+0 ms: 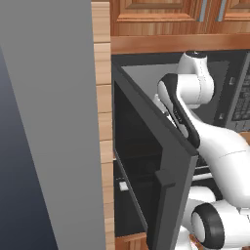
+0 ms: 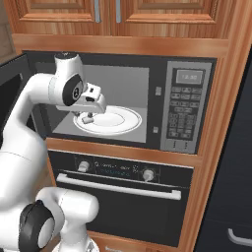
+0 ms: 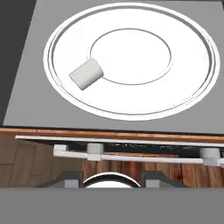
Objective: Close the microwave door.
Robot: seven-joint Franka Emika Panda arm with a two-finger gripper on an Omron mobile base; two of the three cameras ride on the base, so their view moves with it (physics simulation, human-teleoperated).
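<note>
Standing wide open, microwave door (image 1: 146, 161), black glass window, blocky handle (image 1: 163, 188)

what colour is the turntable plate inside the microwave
White; the turntable plate shows best in the hand view.

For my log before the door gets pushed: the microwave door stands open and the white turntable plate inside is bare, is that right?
Not quite: the microwave door does stand open, but the turntable plate is not bare. The hand view shows a small pale cylinder lying on its side on it.
</note>
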